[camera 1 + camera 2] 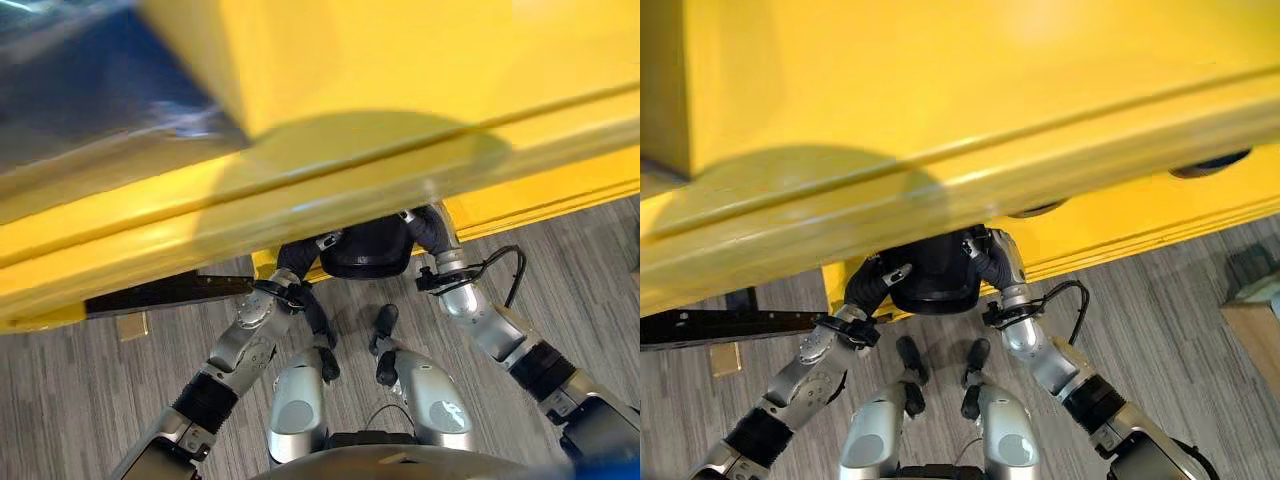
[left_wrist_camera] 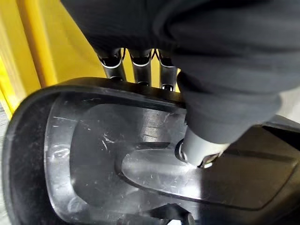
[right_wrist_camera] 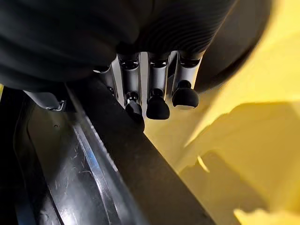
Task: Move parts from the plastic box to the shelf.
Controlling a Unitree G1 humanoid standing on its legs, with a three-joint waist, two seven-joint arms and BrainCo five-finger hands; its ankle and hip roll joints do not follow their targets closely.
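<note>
No writing can be read on anything here. A black moulded plastic part, rounded at its end, with a raised rim and a shallow recessed panel scuffed by fine scratches, is held between the two hands just under the near edge of the yellow shelf.

The left hand sits at the part's left side: its silver fingers hook over the rim while the thumb presses into the glossy recess, so the fingers are gripping the part. The right hand is at the part's right side, its dark-tipped fingers curled down over the thick black edge, with the thumb showing on the inner face; it too is gripping the part.

The shelf is smooth, painted yellow, with long straight ledges running left to right and a stepped lip. To the far left lies crinkled, shiny blue-black plastic sheeting. Below, the floor is grey carpet with a fine striped weave. A flat black bar juts out at the left, and a small tan patch lies on the floor near it.
</note>
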